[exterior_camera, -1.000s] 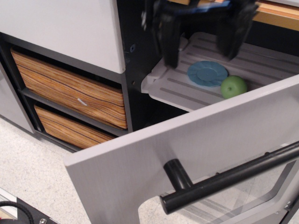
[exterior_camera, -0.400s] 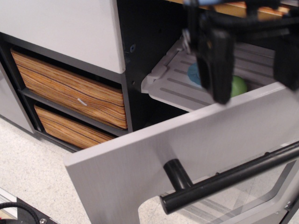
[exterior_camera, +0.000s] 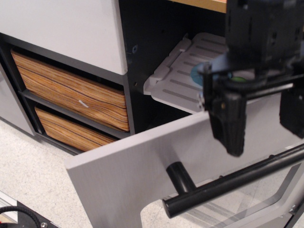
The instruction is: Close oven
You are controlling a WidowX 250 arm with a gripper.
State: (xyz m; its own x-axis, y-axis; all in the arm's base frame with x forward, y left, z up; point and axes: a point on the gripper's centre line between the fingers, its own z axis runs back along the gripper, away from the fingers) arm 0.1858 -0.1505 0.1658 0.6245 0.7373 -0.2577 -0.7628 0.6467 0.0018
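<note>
The oven stands open: its silver-grey door (exterior_camera: pixel 142 161) hangs down and out toward me, with the thick black bar handle (exterior_camera: pixel 228 183) across its front and the clear window at the lower right. Inside, the grey ribbed rack (exterior_camera: pixel 178 83) holds a blue plate (exterior_camera: pixel 195 75), mostly hidden behind my gripper. My gripper (exterior_camera: pixel 266 141) is open and empty. Its black fingers (exterior_camera: pixel 229 121) hang in front of the door's upper edge, just above the handle, touching nothing that I can see.
Two wood-grain drawers (exterior_camera: pixel 71 90) (exterior_camera: pixel 71 130) sit in the black frame left of the oven, under a white panel (exterior_camera: pixel 61 28). Speckled floor (exterior_camera: pixel 28 175) lies at the lower left. A black cable shows at the bottom left corner.
My gripper has come down and to the right, from over the rack at the top of the view to in front of the door's upper edge. The door has not moved.
</note>
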